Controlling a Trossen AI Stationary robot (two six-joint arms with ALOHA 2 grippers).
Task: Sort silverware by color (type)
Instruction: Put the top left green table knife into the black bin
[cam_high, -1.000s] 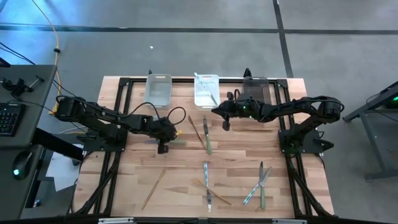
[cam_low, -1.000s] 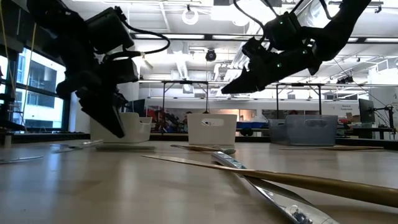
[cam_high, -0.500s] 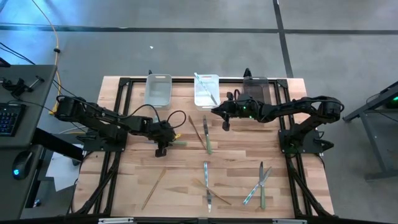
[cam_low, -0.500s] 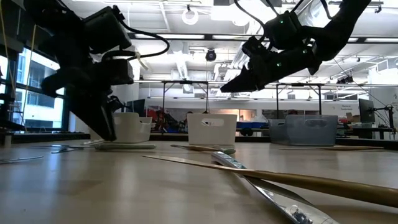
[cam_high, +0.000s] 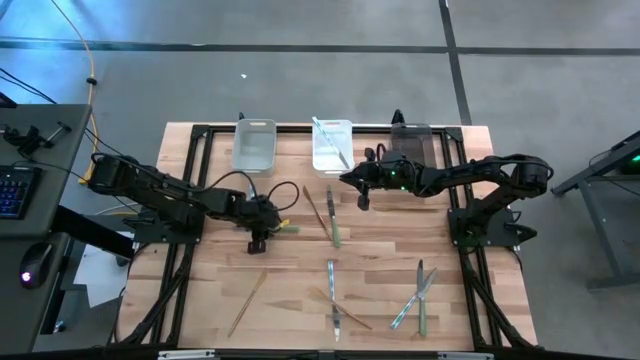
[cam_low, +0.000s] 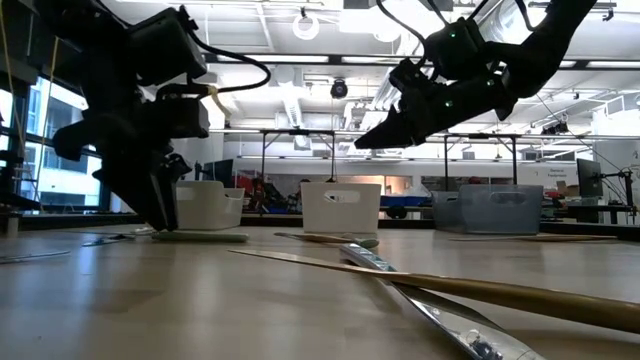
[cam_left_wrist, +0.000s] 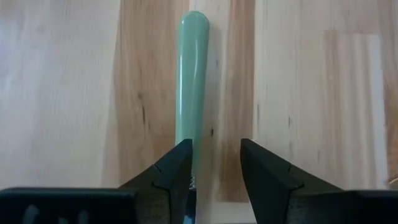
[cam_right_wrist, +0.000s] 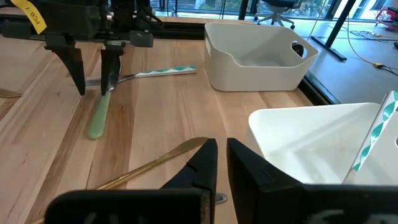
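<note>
A pale green piece of silverware (cam_left_wrist: 189, 81) lies flat on the wooden table (cam_high: 200, 290), left of centre. My left gripper (cam_left_wrist: 214, 168) stands open right over it, pointing down, its tips at the tabletop (cam_low: 160, 220). One finger (cam_right_wrist: 109, 71) is above the green handle and the other (cam_right_wrist: 74, 65) is beside it. A teal-striped piece (cam_right_wrist: 165, 73) lies just beyond. My right gripper (cam_high: 362, 200) hangs shut and holding nothing, above the table near the middle white bin (cam_high: 332, 150). My left gripper comes at the green piece from above. One finger (cam_left_wrist: 180, 171) stands over the handle partway along its length (cam_left_wrist: 186, 140), in line with it. I cannot tell whether that finger touches the handle.
Three bins stand along the far edge: a white one (cam_high: 254, 143), the middle one holding a teal-striped piece (cam_right_wrist: 373, 134), and a dark clear one (cam_high: 410, 140). A gold piece (cam_high: 318, 208) and a green one (cam_high: 335, 225) lie mid-table, with more pieces (cam_high: 333, 295) (cam_high: 420, 295) (cam_high: 247, 302) toward the near edge.
My left gripper has gone down to the tabletop beside the green piece, tipped from a slant to upright, and opened. The right arm and the silverware have kept still.
</note>
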